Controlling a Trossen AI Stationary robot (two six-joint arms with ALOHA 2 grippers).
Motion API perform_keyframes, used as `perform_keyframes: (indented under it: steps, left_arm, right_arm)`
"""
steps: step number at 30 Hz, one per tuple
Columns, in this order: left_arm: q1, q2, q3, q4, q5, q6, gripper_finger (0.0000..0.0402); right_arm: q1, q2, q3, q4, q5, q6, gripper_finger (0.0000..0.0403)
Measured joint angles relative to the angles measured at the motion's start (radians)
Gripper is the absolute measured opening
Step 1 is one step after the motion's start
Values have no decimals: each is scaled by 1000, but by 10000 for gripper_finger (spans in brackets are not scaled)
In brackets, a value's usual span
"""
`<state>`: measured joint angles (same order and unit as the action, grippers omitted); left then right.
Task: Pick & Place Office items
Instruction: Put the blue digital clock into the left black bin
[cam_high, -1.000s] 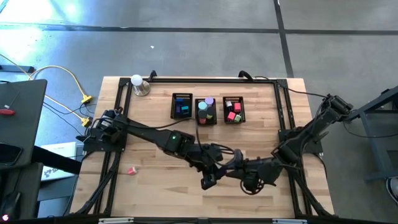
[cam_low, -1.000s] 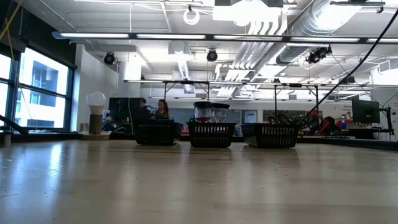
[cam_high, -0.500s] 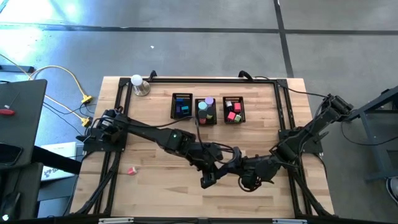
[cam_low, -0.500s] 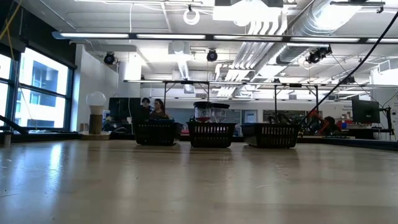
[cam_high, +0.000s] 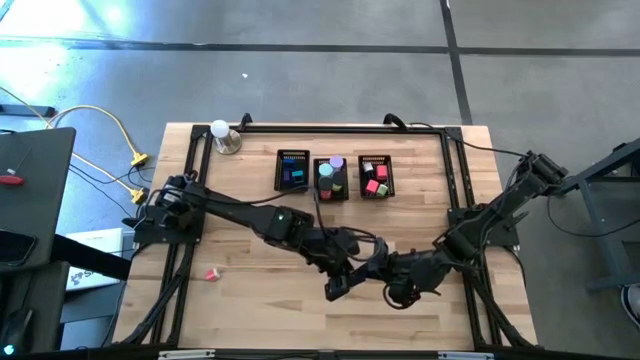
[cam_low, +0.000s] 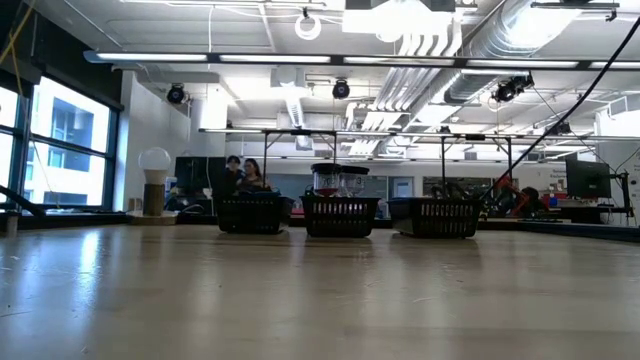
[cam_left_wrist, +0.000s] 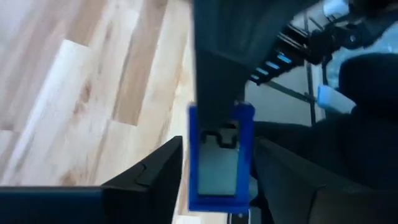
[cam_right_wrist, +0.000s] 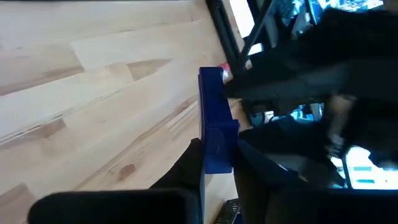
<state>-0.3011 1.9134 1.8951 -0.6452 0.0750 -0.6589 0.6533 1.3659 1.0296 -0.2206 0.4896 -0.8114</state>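
Observation:
In the left wrist view a small blue block (cam_left_wrist: 221, 163) with a grey middle stands between the fingers of my left gripper (cam_left_wrist: 217, 177). That gripper is open, with a narrow gap on either side of the block. My right gripper (cam_right_wrist: 214, 163) is shut on the same blue block (cam_right_wrist: 214, 118). Both grippers meet above the table's near middle: left gripper (cam_high: 350, 271), right gripper (cam_high: 385, 265). The arms hide the block from above. A pink piece (cam_high: 211, 273) lies on the table at the near left. Neither gripper shows in the low view. My right gripper pinches the blue block between its two fingers at one end (cam_right_wrist: 216, 155). The rest of the block sticks out past the fingertips. In the left wrist view that gripper's dark finger (cam_left_wrist: 217, 74) comes onto the block's far end. The block is held clear of the table.
Three black mesh bins stand in a row at the far middle: left (cam_high: 293, 170), middle (cam_high: 331, 178), right (cam_high: 376, 175), each with coloured pieces inside. A white ball on a metal base (cam_high: 222, 135) stands at the far left corner. People sit in the room beyond (cam_low: 245, 175).

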Motion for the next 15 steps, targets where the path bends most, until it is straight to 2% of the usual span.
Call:
perform_keyframes:
  steps: [4, 7, 9, 11, 15]
  left_arm:
    - [7, -1, 0, -4, 4, -7, 218]
    - [7, -1, 0, 9, 56, 54, 227]
    - [6, -7, 1, 1, 51, 92, 228]
    - [6, -18, 1, -16, 4, 138, 229]
    - [-10, -56, 1, -101, -170, 311, 229]
  right_arm:
    - [0, 1, 0, -11, 2, 3, 46]
    - [0, 1, 0, -12, 15, 34, 45]
    - [1, 1, 0, -14, 41, 70, 45]
    - [2, 0, 0, -26, 70, 120, 45]
    - [0, 0, 0, -78, 79, 249, 45]
